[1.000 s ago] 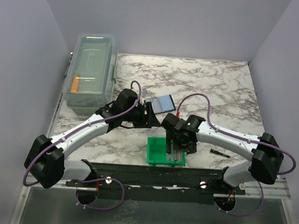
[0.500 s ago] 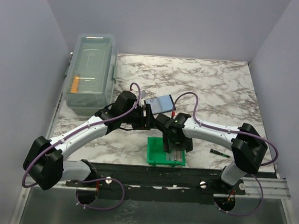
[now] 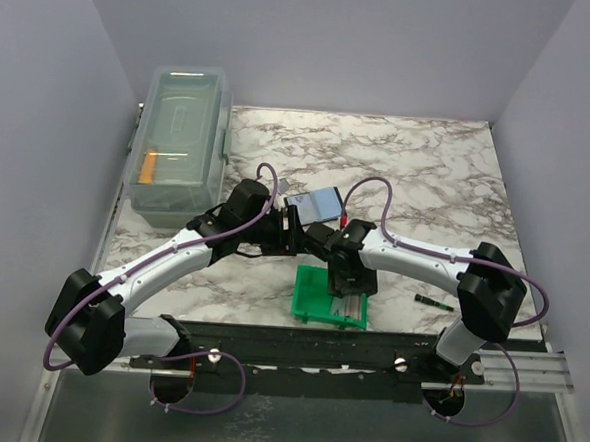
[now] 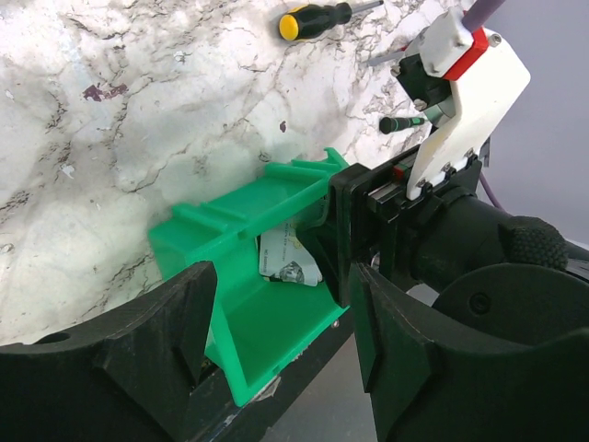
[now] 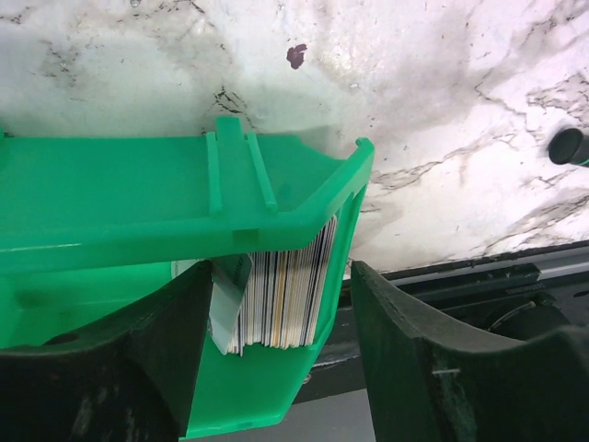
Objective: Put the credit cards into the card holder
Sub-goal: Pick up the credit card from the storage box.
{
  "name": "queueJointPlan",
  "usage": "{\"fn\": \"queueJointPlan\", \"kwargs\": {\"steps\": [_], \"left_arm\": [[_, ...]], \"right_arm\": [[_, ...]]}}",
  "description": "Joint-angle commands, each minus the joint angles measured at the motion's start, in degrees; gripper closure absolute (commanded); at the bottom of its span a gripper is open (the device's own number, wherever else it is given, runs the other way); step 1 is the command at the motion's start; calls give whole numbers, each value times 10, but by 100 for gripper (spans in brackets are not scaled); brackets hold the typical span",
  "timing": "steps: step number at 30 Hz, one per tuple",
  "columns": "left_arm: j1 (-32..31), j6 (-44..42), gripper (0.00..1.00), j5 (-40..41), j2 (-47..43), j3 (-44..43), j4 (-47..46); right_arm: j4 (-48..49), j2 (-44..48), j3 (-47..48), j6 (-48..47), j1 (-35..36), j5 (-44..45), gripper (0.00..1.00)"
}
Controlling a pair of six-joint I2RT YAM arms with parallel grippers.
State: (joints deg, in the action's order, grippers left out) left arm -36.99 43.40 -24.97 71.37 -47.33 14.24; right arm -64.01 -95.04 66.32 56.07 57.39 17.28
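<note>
The credit cards (image 5: 285, 295) stand on edge in a stack against the right wall of a green bin (image 5: 138, 203). One cream card (image 4: 290, 258) shows inside the bin (image 4: 239, 230) in the left wrist view. My right gripper (image 5: 281, 276) is open, with one finger inside the bin beside the stack and the other outside the wall. From above, the right gripper (image 3: 349, 287) sits over the bin (image 3: 310, 297). The card holder (image 3: 316, 203), black with a blue-grey face, lies just behind my left gripper (image 3: 289, 231). The left gripper (image 4: 283, 276) is open with nothing between its fingers.
A clear lidded box (image 3: 179, 144) stands at the far left. A yellow-handled screwdriver (image 4: 313, 18) and a green-black screwdriver (image 4: 400, 122) lie on the marble. The green-black screwdriver (image 3: 433, 303) is to the right of the bin, near the table's front rail (image 3: 298, 343).
The right arm stayed over the bin and its jaws narrowed around the card stack. The bin has skewed slightly. The left arm has stayed put.
</note>
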Motion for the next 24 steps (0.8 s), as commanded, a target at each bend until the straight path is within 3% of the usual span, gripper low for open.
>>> {"fn": "queueJointPlan", "kwargs": {"steps": [1,7,24], "left_arm": [[-2,-10,34,3,-6,-10,-11],[-3,-12,34,3,-7,-5,-11],[-3,-11,34,-1,-6,-5,-13]], "right_arm": [[-29,9,13,7,4,28,41],[-24,2,18,5,4,24,57],[-15,16,23,21,4,19,78]]}}
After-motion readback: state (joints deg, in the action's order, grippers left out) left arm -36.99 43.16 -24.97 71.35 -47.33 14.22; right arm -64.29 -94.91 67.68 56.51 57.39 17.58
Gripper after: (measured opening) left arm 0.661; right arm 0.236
